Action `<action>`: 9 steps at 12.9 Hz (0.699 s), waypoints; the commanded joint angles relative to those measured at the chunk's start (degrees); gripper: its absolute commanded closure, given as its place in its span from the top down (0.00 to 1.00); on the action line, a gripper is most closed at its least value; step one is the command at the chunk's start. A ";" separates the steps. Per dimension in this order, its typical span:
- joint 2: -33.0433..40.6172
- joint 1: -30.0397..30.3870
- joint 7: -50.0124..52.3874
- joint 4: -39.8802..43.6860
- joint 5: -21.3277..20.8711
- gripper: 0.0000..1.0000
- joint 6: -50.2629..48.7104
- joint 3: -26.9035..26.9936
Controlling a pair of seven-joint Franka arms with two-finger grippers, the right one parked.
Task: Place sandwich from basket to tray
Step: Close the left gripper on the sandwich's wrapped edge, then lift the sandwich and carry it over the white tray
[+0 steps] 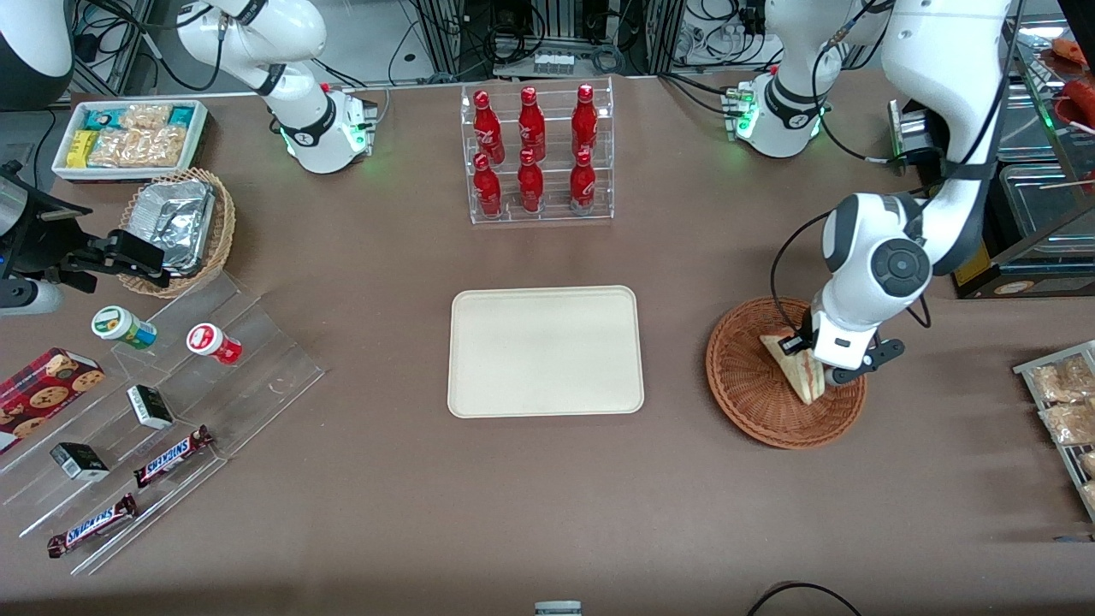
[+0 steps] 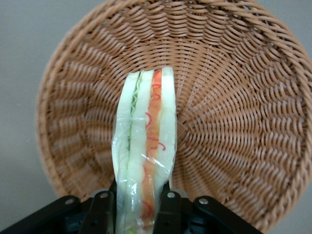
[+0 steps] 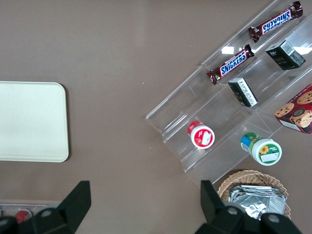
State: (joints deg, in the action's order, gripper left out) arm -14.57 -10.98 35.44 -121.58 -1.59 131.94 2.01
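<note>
The clear-wrapped sandwich (image 1: 797, 366) is a pale bread wedge with red and green filling, standing on edge in the reddish-brown wicker basket (image 1: 748, 402). My left gripper (image 1: 834, 368) is down over the basket and shut on the sandwich. In the left wrist view the sandwich (image 2: 146, 141) is pinched between the two black fingers (image 2: 103, 210), with the basket's (image 2: 234, 97) weave below it. I cannot tell whether the sandwich still touches the basket floor. The cream tray (image 1: 545, 351) lies bare at the table's middle, beside the basket toward the parked arm's end, and its corner also shows as tray (image 3: 29, 122).
A clear rack of red bottles (image 1: 536, 154) stands farther from the camera than the tray. A stepped acrylic stand (image 1: 162, 402) with snacks, a tan basket of foil packets (image 1: 180, 227) and a white snack bin (image 1: 128, 137) sit toward the parked arm's end. A wire rack (image 1: 1061, 402) is at the working arm's end.
</note>
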 commanded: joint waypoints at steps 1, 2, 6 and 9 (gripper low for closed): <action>4.02 -0.80 -0.20 6.59 -0.17 0.04 -12.97 0.63; 4.02 -0.89 0.59 9.84 -0.08 0.05 -17.37 0.46; 3.24 -1.33 5.50 17.24 0.71 0.05 -21.90 -5.67; -2.11 -2.02 5.95 23.12 0.62 0.05 -22.25 -12.88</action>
State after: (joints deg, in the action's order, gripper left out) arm -11.80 -12.01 40.00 -104.17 -1.28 111.08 -7.76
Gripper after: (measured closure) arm 0.846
